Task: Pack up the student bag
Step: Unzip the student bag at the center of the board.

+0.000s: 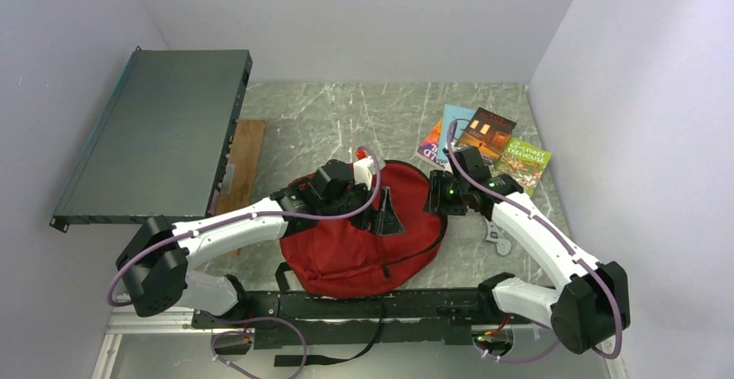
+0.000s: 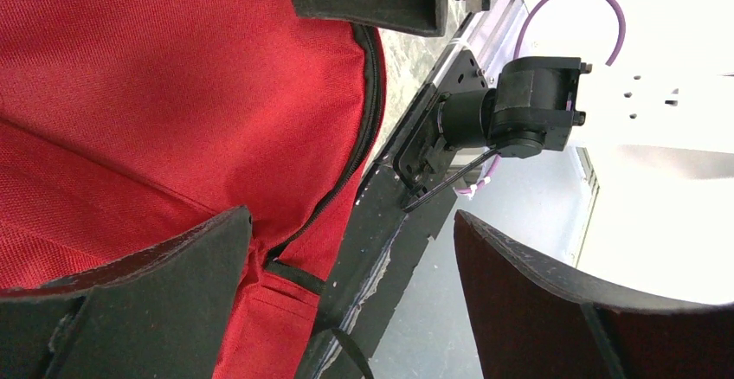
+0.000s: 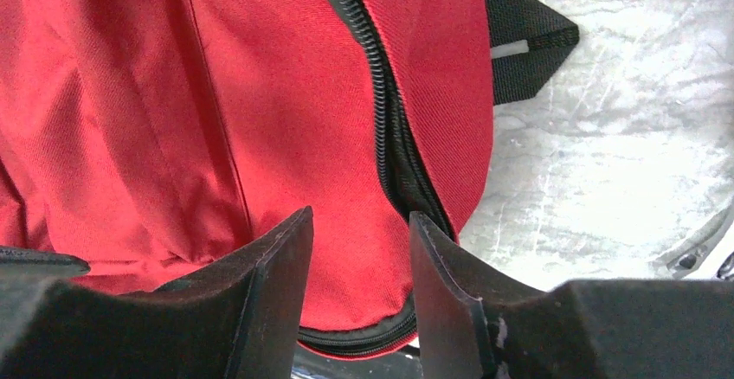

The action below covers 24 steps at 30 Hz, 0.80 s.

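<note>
1. We are seeing the red student bag [image 1: 346, 253] lying flat on the marble worktop [image 1: 329, 119], in the middle, just beyond the arm bases and between the two arms.
2. Its long axis is running slantwise, from near left to far right. The rounded end is pointing toward the books [image 1: 485, 137], and black straps [image 1: 284, 277] are trailing off its near edge.
3. The left end effector [image 1: 388, 213] [image 2: 350, 219] is hovering over the bag with its jaws spread wide, holding nothing.
4. The right end effector [image 1: 437, 197] [image 3: 359, 216] is sitting at the bag's right edge, beside the black zipper [image 3: 376, 76]. Its jaws are standing a narrow gap apart, and we cannot tell whether they are pinching fabric.
5. A black webbing loop [image 3: 524, 46] is sticking out from the bag's edge onto bare worktop.
</note>
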Tool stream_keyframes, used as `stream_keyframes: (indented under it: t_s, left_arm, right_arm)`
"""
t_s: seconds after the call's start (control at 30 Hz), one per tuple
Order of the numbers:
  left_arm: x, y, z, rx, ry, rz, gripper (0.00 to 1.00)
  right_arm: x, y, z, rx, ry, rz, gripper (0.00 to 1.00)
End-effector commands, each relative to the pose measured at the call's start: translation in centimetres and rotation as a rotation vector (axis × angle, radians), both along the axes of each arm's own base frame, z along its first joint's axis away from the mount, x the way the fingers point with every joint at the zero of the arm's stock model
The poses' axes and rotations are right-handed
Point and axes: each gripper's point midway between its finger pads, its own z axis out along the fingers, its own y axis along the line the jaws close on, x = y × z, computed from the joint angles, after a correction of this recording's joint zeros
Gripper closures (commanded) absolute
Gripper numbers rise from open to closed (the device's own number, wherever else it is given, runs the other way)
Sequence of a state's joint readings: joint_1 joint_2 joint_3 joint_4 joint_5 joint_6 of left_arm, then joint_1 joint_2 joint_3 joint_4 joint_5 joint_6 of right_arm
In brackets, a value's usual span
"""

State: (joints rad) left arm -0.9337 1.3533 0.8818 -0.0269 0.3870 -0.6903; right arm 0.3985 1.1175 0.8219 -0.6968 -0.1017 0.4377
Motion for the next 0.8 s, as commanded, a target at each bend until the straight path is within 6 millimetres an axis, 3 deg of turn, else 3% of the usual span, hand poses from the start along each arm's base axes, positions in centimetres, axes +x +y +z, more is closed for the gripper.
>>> stream_keyframes:
  t_s: [0.0,0.2,0.47,0.67,0.77]
  left_arm:
    - [0.5,-0.9,2.3,-0.055,-0.043,-0.006,0.08]
    - [0.1,-0.7,1.9,-0.034,-0.031,-0.011,0.08]
    - [0.1,-0.6,1.7,-0.022,-0.031,-0.007,0.09]
    - [0.2,-0.2,1.4,-0.007,-0.037,0.006,0.09]
    - [0.3,0.0,1.4,0.002,-0.042,0.014,0.09]
  right_arm:
    - [1.4,0.7,0.2,0.005,-0.055,0.003,0.53]
    - [2.5,-1.1,-0.5,-0.138,-0.086,-0.041,0.38]
    - [3.3,-1.5,-2.1,-0.287,-0.103,-0.039,0.38]
    - [4.1,-0.9,-4.2,-0.312,-0.097,-0.015,0.56]
    - [4.5,0.2,-4.7,-0.27,-0.111,0.019,0.86]
